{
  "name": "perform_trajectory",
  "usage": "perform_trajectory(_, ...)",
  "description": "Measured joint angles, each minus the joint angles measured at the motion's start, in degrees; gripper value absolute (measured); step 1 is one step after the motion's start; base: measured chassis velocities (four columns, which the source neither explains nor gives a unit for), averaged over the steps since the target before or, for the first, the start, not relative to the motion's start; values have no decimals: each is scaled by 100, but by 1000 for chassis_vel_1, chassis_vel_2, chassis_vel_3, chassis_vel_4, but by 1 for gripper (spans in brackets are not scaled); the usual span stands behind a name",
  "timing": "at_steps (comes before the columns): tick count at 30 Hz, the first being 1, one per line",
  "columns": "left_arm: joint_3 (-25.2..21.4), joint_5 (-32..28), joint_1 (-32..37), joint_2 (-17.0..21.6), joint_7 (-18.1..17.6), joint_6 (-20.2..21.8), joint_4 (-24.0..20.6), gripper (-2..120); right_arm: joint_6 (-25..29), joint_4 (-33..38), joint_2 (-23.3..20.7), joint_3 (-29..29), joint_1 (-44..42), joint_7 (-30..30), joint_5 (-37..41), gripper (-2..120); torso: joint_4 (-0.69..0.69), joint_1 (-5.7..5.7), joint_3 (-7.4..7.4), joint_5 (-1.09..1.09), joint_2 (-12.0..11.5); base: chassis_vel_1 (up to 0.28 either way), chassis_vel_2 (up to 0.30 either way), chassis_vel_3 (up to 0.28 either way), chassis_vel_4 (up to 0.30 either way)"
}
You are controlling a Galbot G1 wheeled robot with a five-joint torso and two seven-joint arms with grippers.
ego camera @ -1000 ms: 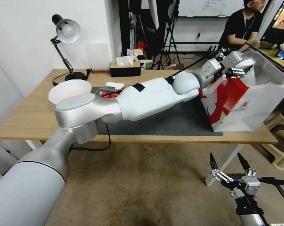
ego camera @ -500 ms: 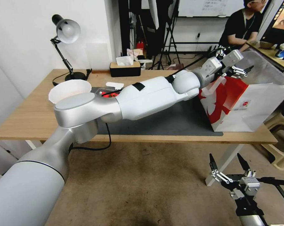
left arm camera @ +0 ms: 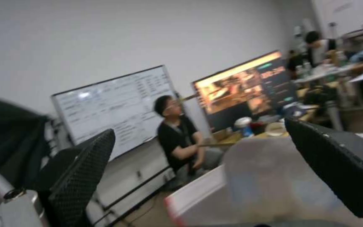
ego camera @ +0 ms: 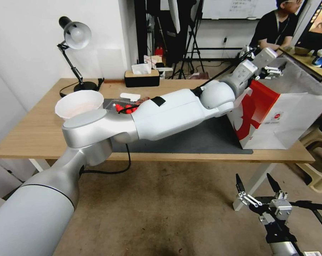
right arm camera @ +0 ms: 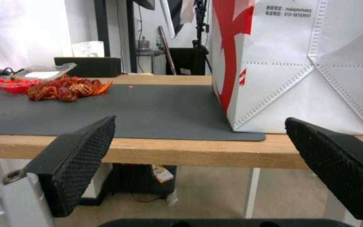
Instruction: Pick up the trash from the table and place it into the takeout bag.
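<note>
My left arm reaches across the table (ego camera: 33,131) and its gripper (ego camera: 280,70) hangs open just above the mouth of the takeout bag (ego camera: 274,113), with nothing between the fingers. In the left wrist view the open gripper (left arm camera: 198,132) looks over the bag's blurred rim (left arm camera: 274,176). The white bag with its red print stands upright on the right end of the dark mat (ego camera: 189,140). My right gripper (ego camera: 253,176) waits open in front of the table's front edge, facing the bag (right arm camera: 299,63) across the open gap (right arm camera: 198,121). The trash is out of view.
A large white bowl (ego camera: 77,103) lies left of the mat, and red crayfish shells (ego camera: 127,106) (right arm camera: 64,88) lie on the mat toward the back. A desk lamp (ego camera: 74,39) and a black tissue box (ego camera: 141,76) stand along the back edge. A plastic stool (ego camera: 319,156) is right of the table.
My left gripper has lifted a little and shifted farther over the bag's mouth. The bag's near side looks the same as before. The right arm has barely moved.
</note>
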Motion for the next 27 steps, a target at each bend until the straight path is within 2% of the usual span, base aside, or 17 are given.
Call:
perform_trajectory(1,0,0,0,0,0,0,0,100,0,0,0,0,0,0,0,100,0,0,0,0,0,0,0,0,0)
perform_trajectory(3,-262,104,276,477,-392,336,-506,100,-18,-14,-16,-18,26,4,-3,100,5,0,0,-1,0,0,0,0,0)
perform_trajectory(4,-583,144,621,946,-712,534,-1109,100,-20,-19,-33,-38,42,14,-7,100,5,1,0,-2,-1,0,0,0,0)
perform_trajectory(5,-704,156,752,1086,-773,597,-1299,100,-20,-19,-41,-39,42,16,-7,100,4,1,0,-2,0,0,0,0,0)
perform_trajectory(6,-704,156,752,1086,-773,597,-1299,100,-20,-19,-41,-39,42,16,-7,100,4,1,0,-2,0,0,0,0,0)
perform_trajectory(8,-1076,381,1184,1505,-873,636,-1717,100,-44,-18,-73,-36,48,19,-10,100,4,0,0,-4,0,0,0,0,0)
perform_trajectory(9,-1076,381,1184,1505,-873,636,-1717,100,-44,-18,-73,-36,48,19,-10,100,4,0,0,-4,0,0,0,0,0)
perform_trajectory(12,-1484,694,1825,2154,-916,527,-2183,100,-59,-6,-107,12,18,23,-11,100,3,1,0,-3,-1,0,0,0,0)
perform_trajectory(13,-1484,694,1825,2154,-916,527,-2183,100,-59,-6,-107,12,18,23,-11,100,3,1,0,-3,-1,0,0,0,0)
perform_trajectory(15,-1710,798,2219,2516,-939,517,-2522,100,-48,26,-117,38,-20,25,-1,100,3,0,0,-3,-1,0,0,0,0)
perform_trajectory(16,-1710,798,2219,2516,-939,517,-2522,100,-48,26,-117,38,-20,25,-1,100,3,0,0,-3,-1,0,0,0,0)
perform_trajectory(19,-2062,888,2820,2901,-960,528,-2944,100,-15,43,-137,44,-46,35,2,100,3,1,0,-2,-1,0,0,0,0)
perform_trajectory(22,-2235,926,3106,3029,-973,551,-3120,100,0,46,-151,48,-57,40,5,100,1,0,0,-1,-1,0,0,0,0)
perform_trajectory(24,-2745,1148,3904,3297,-928,594,-3448,100,39,46,-172,74,-73,50,43,100,2,0,0,-3,0,0,0,0,0)
perform_trajectory(25,-2745,1148,3904,3297,-928,594,-3448,100,39,46,-172,74,-73,50,43,100,2,0,0,-3,0,0,0,0,0)
perform_trajectory(27,-3250,1415,4553,3479,-769,579,-3636,100,98,53,-180,97,-101,51,90,100,4,0,0,-1,0,0,0,0,0)
